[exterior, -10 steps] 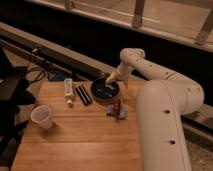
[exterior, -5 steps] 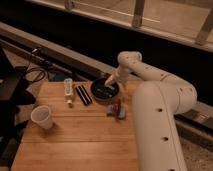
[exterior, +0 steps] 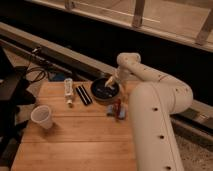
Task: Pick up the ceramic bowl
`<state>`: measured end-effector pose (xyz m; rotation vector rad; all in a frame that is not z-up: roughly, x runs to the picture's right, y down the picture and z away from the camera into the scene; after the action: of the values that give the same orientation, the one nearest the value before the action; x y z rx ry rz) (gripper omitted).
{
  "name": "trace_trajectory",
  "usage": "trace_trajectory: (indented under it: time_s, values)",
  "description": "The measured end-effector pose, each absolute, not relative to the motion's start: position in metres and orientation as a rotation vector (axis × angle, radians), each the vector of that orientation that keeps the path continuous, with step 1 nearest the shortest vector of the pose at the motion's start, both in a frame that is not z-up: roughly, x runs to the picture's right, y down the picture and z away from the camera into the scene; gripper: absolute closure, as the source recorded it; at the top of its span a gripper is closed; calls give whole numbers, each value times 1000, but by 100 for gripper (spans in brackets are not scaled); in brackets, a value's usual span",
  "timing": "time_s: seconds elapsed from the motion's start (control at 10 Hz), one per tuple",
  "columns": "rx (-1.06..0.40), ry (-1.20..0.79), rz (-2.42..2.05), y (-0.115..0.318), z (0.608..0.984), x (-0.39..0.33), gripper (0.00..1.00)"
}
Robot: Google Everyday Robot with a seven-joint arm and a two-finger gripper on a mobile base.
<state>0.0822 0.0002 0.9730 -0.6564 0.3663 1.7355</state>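
The ceramic bowl (exterior: 105,90) is round, shallow and black with a brownish rim. It sits on the wooden table (exterior: 80,145) near its far edge. My gripper (exterior: 110,83) comes down from the white arm (exterior: 150,95) and sits over the right part of the bowl, at or just inside its rim. The gripper tip hides part of the bowl's far right rim.
A translucent white plastic cup (exterior: 42,116) stands at the table's left. A white tube (exterior: 68,90) and a black flat item (exterior: 83,94) lie left of the bowl. A red and blue item (exterior: 118,109) lies just in front of it. Cables and dark equipment (exterior: 15,90) are off the left edge.
The gripper has sunk slightly toward the bowl, and the arm's big body has shifted a little left. The bowl has not moved.
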Motion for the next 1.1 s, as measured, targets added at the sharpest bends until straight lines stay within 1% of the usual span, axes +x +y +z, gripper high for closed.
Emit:
trace_trajectory:
  time_s: [0.1,0.3,0.5,0.6,0.8,0.9,1.1]
  values:
    - [-653,369,1736,1,975,84,42]
    - [-647,374,1736,1,977,87,45]
    - [-646,378,1730,1,976,85,58]
    - [-643,377,1729,-3,970,86,73]
    - [-638,378,1726,-8,964,88,89]
    - [-634,378,1721,-9,960,88,93]
    - [-625,358,1724,-24,944,93,93]
